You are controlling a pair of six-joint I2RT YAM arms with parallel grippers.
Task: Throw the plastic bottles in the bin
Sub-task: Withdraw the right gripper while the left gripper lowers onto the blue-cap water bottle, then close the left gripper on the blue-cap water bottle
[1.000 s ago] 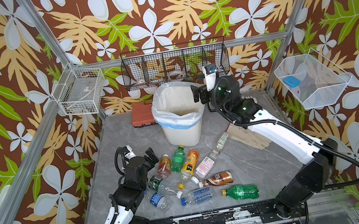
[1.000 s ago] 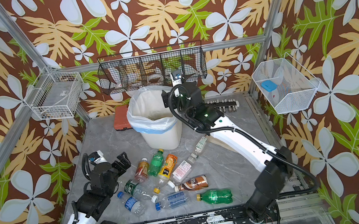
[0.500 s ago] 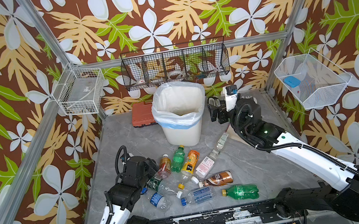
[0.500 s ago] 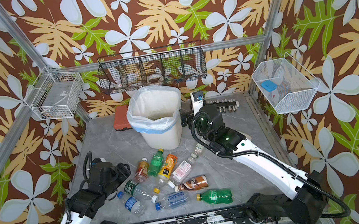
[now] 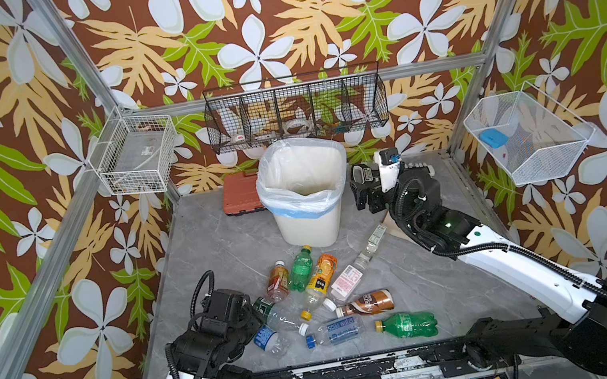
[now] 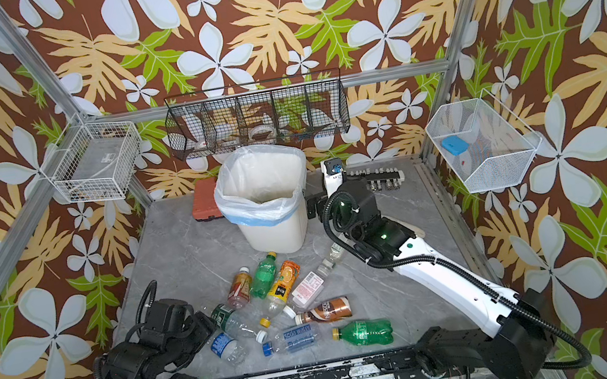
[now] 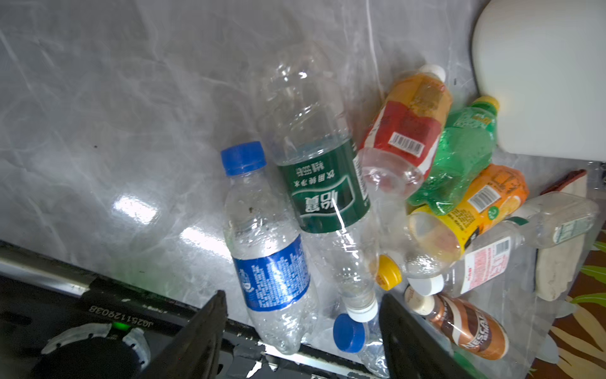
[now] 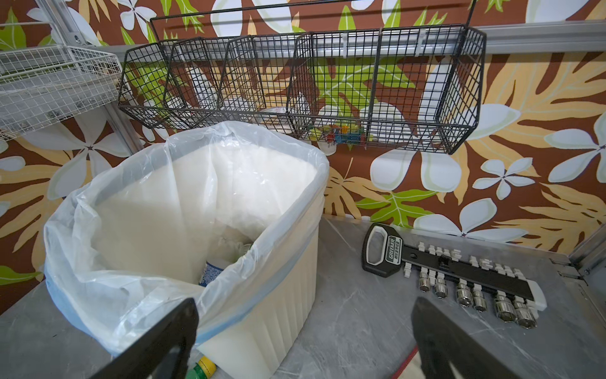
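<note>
Lying in a loose heap on the grey table point(image 5: 219, 247), about ten plastic bottles point(image 5: 323, 275) sit in front of the white bin point(image 5: 311, 231), which stands upright toward the back with its bag folded over the rim; both top views show this. The left gripper point(image 5: 252, 318) is low at the heap's left edge, just beside a green-labelled bottle point(image 5: 268, 310) and a blue-labelled bottle point(image 5: 266, 337); its jaws cannot be made out from above. The right gripper point(image 5: 363, 199) hangs just beside the bin's right wall, well apart from the heap, and a red case point(image 5: 242, 197) lies to the left of the bin. Seen from the left wrist, the left gripper point(image 7: 303, 295) has its jaws apart and clamped on nothing. The base of the blue-labelled bottle point(image 7: 272, 259) and the white-capped neck of the green-labelled bottle point(image 7: 328, 190) lie between them, and the bin point(image 7: 541, 82) stands beyond the heap. Seen from the right wrist, the right gripper point(image 8: 305, 306) is spread wide and empty, close in front of the bin point(image 8: 278, 311). A discarded bottle point(image 8: 213, 270) shows inside the bag. A socket rail point(image 8: 459, 272) lies on the table beside the bin, and a black wire basket point(image 8: 311, 82) hangs on the wall above.
</note>
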